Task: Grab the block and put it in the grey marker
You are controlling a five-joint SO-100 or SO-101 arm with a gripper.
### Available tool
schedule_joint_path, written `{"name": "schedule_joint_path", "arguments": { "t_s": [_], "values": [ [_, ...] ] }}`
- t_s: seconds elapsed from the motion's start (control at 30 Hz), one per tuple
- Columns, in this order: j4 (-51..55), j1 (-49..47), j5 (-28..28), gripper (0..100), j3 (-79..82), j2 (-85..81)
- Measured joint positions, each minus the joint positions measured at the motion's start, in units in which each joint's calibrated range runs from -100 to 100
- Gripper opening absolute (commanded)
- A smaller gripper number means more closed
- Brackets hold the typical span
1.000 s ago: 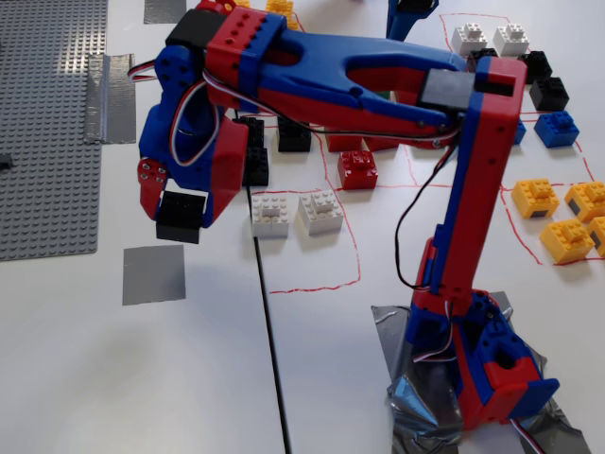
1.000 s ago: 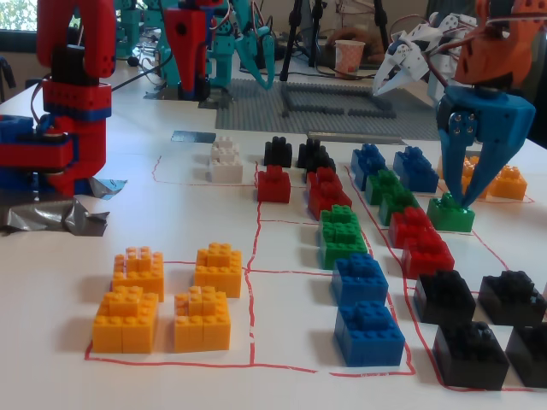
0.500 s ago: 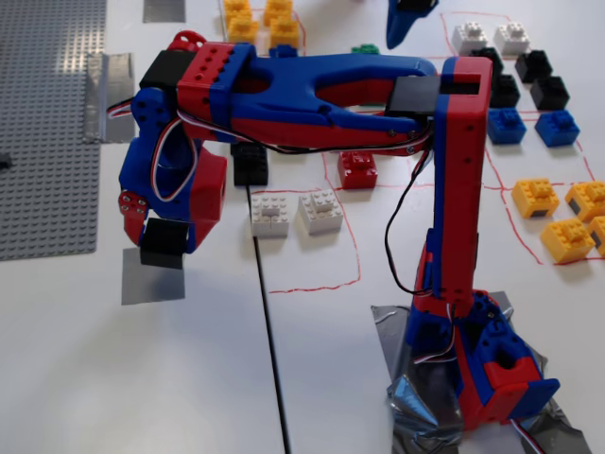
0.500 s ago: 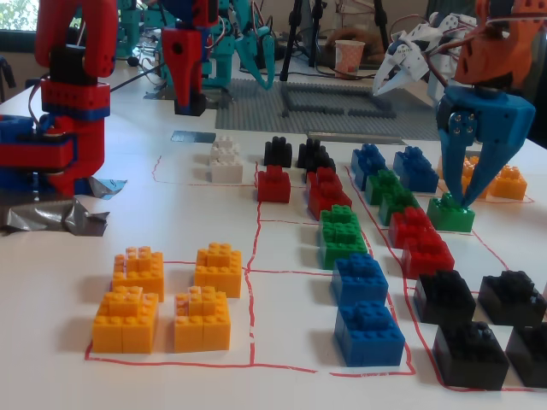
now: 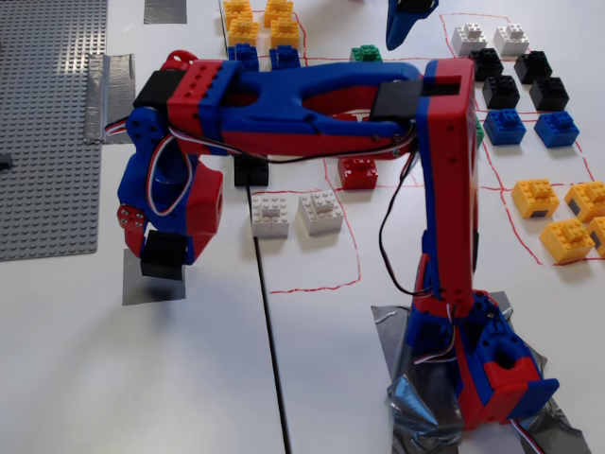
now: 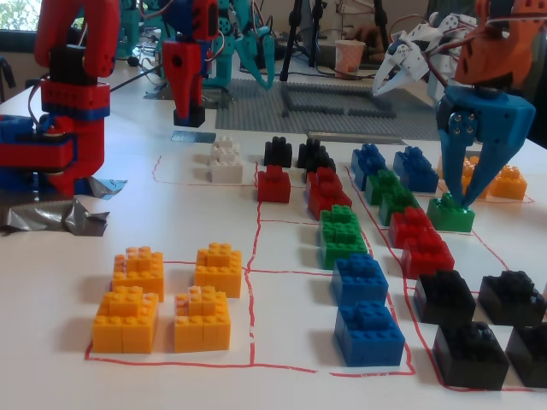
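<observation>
Arm folded forward and down; tool (image 5: 163,257) points straight down, fingers closed on a black brick (image 5: 164,253).

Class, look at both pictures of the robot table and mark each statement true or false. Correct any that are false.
1. The claw grips a black block right over the grey marker. True.
2. The yellow bricks sit on the grey baseplate. False: they sit on the white table inside red outlines, and the baseplate carries none of them.
3. Two white bricks sit side by side near the middle of the table. True.
4. The arm's base stands on bare table. False: wrinkled silver tape lies under and around it.
</observation>
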Motion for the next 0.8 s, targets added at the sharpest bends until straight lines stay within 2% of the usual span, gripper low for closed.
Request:
{"name": "schedule_joint_path", "arguments": {
  "t_s": [0.43,0.53,0.8],
  "values": [
    [-0.2,-0.1,0.0,1,-1.0,3.5],
    [-0.2,-0.1,0.0,8,-2.5,3.5],
    [-0.2,-0.4,0.0,17,-2.5,4.7]
  ]
}}
